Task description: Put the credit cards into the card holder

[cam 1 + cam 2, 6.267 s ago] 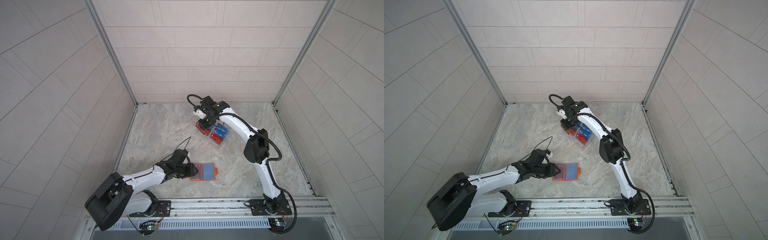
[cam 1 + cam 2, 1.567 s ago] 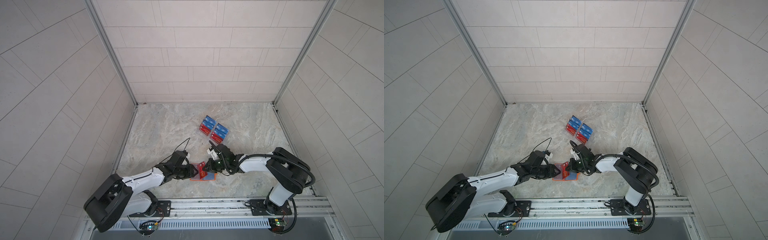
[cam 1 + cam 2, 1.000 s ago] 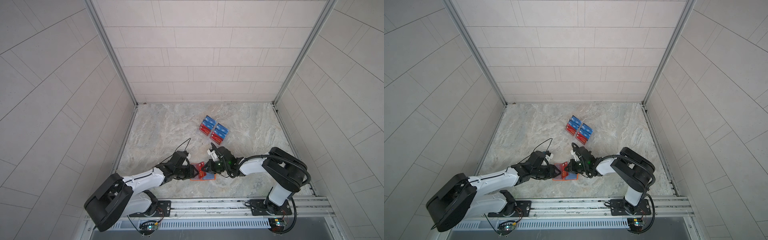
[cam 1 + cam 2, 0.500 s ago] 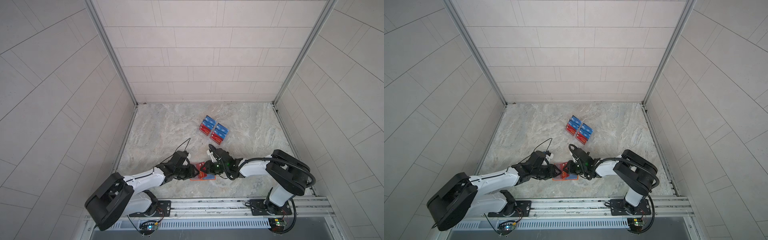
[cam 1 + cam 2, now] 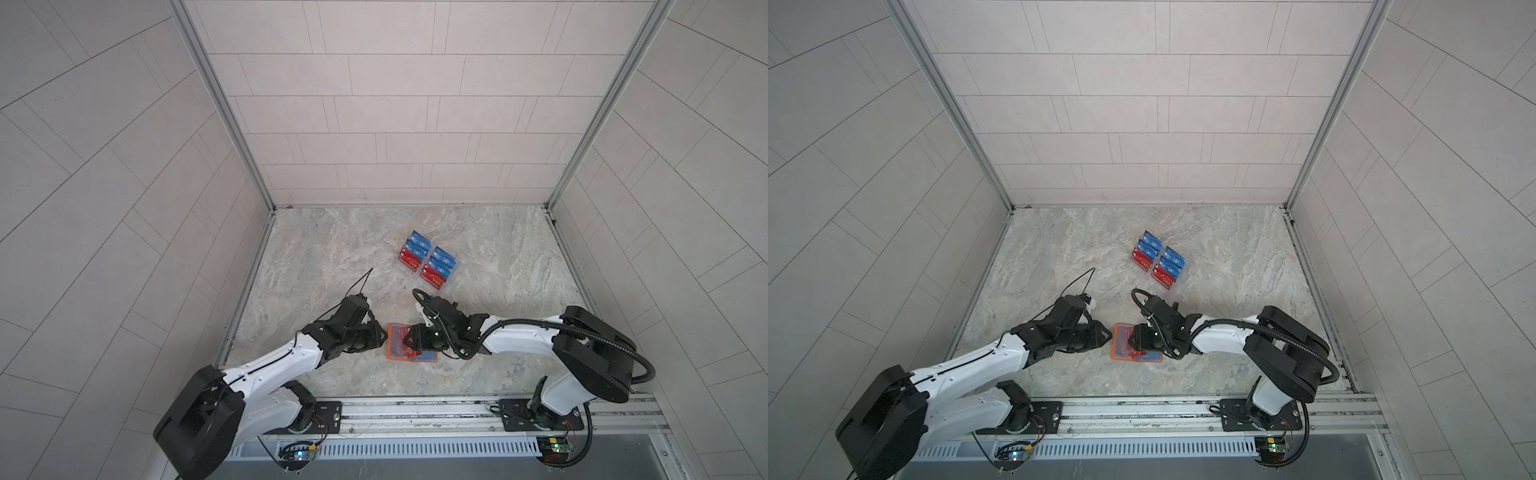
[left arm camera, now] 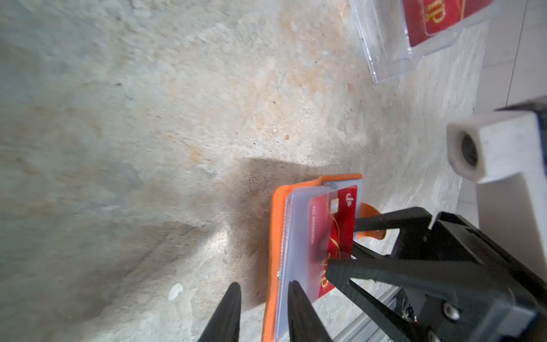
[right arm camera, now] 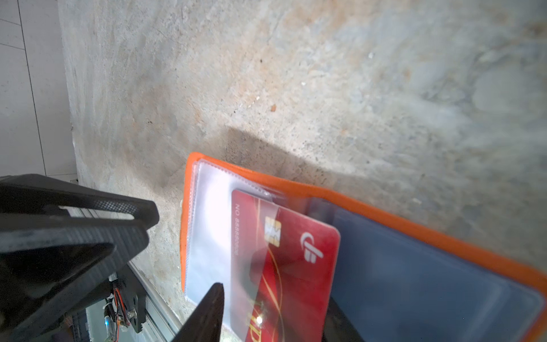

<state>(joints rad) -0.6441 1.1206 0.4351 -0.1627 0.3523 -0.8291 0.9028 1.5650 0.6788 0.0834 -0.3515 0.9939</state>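
1. Changes, left to right: the left pincer (image 6: 263, 284) stays at the left edge of the card holder (image 6: 273, 237). The red card (image 7: 296, 251), a moment ago tilted up above the holder, now sits partly in a sleeve (image 7: 213, 222). The right pincer (image 6: 342, 246), seconds back up at the acrylic stand (image 6: 381, 53), has come to the holder and let the card go.
2. We see the left pincer's fingers parted and straddling the orange edge, with a gap beside it, grasping nothing. The right pincer is released, with one finger on each side of the red card.
3. The holder lies open on the tabletop (image 5: 332, 257) near the front rail (image 5: 415, 409), between the pincers. It has an orange cover and clear sleeves, with an empty blue-grey right page and a rounded tab (image 6: 368, 210) on its right side.
4. The red card shows a gold chip, a white logo and gold lettering. One long side is under the left page's sleeve and the other reaches over towards the blue page.
5. The opened holder's long axis runs left to right in both top views. The red card's long axis crosses it, with the chip end towards the back wall (image 5: 395, 124).
6. Further right and back, the other credit cards (image 5: 428, 259), blue and red, stand in the acrylic stand, well apart from the holder.
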